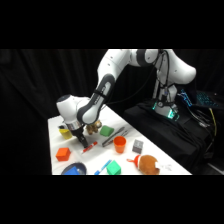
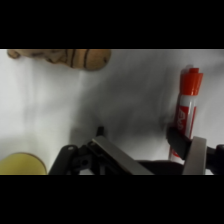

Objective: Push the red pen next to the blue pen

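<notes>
gripper [image 1: 82, 140] low over the white table [image 1: 150, 150], left-centre of the side view, fingers apart with nothing between them. red pen [image 1: 90, 147] lies just below-right of it; in the wrist view the red pen [image 2: 187, 107] stands at the right edge by the right finger [image 2: 196, 155]. blue pen [image 1: 104, 167] sits near the bottom edge, beside a green cube [image 1: 113, 168]. orange cup [image 1: 119, 144] right of the red pen.

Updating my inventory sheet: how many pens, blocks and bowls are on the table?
Pens: 2 (red pen, blue pen)
Blocks: 4 (orange block, far green block, near green block, grey block)
Bowls: 1 (blue bowl)
Total: 7
</notes>
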You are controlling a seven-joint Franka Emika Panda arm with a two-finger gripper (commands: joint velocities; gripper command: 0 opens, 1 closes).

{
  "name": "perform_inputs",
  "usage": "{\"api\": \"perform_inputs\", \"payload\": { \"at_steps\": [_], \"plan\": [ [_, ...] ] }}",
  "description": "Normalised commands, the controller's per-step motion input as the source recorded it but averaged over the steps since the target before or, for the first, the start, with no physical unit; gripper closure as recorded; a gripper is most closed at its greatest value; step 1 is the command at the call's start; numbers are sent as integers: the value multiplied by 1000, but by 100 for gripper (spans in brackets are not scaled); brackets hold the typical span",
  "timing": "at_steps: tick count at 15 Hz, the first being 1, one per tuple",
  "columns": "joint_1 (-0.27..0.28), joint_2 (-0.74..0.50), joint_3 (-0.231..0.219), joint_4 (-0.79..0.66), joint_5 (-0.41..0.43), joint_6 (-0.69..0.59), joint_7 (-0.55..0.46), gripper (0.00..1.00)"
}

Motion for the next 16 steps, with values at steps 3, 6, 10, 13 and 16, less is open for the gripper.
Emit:
{"api": "perform_inputs", "payload": {
  "at_steps": [3,6,10,13,16],
  "plan": [
    [149,-31,14,-5,-90,24,100,0],
    [142,-38,19,-38,-89,48,142,0],
    [130,-61,23,-99,-89,89,171,0],
    [111,-104,29,-176,-76,128,185,0],
    [106,-146,30,-234,-72,149,196,0]
  ]
}}
